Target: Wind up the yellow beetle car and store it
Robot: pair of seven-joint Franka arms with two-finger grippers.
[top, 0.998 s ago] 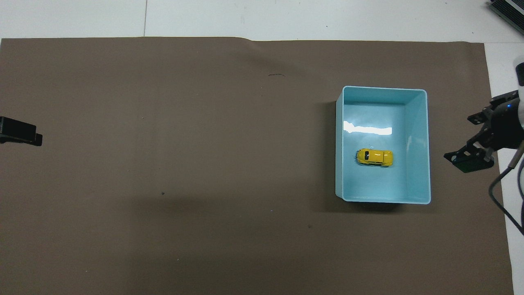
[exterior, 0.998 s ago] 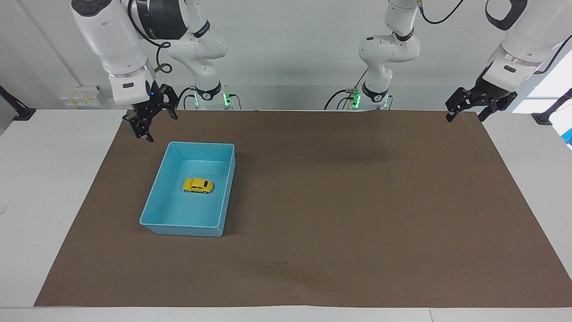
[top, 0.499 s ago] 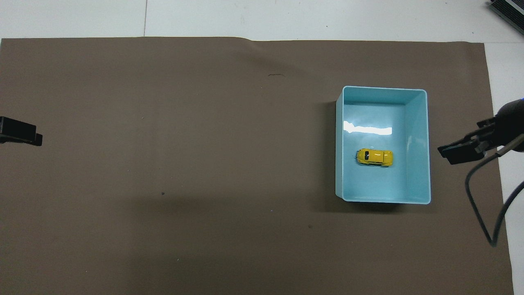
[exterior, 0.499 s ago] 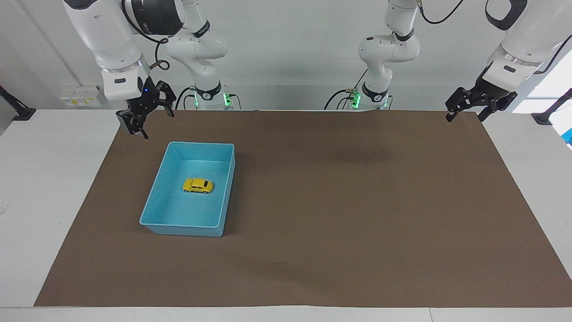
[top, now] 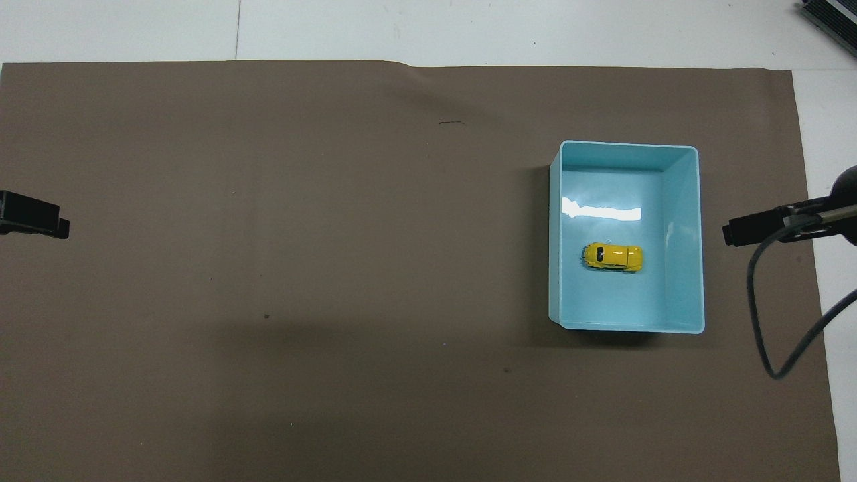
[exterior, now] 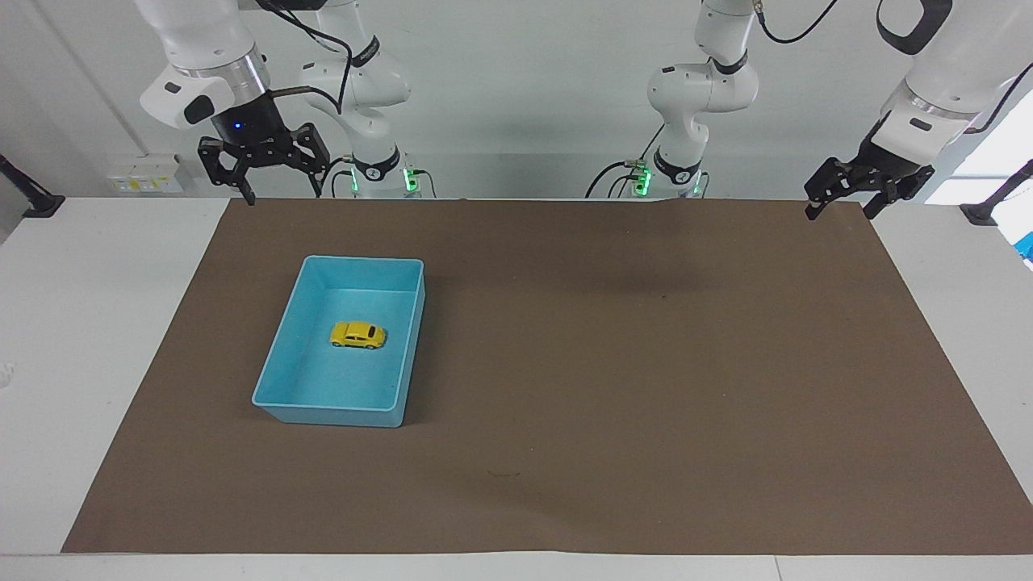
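The yellow beetle car (exterior: pixel 357 335) stands on its wheels on the floor of the light blue bin (exterior: pixel 363 260), with nothing touching it. It also shows in the overhead view (top: pixel 612 257), near the middle of the bin (top: pixel 626 144). My right gripper (exterior: pixel 282 194) is open and empty, raised over the mat's edge at the robots' end, well clear of the bin; part of it shows in the overhead view (top: pixel 756 231). My left gripper (exterior: pixel 839 211) is open and empty, and waits raised over the mat's corner at the left arm's end (top: pixel 33 221).
A brown mat (exterior: pixel 613 363) covers most of the white table (exterior: pixel 89 323). A dark cable (top: pixel 770 321) hangs from the right arm beside the bin. A socket strip (exterior: pixel 145 173) sits at the wall by the right arm's end.
My right gripper has risen and turned away from the bin, drawing back toward the robots' end of the mat. The car, the bin and the left arm have not moved.
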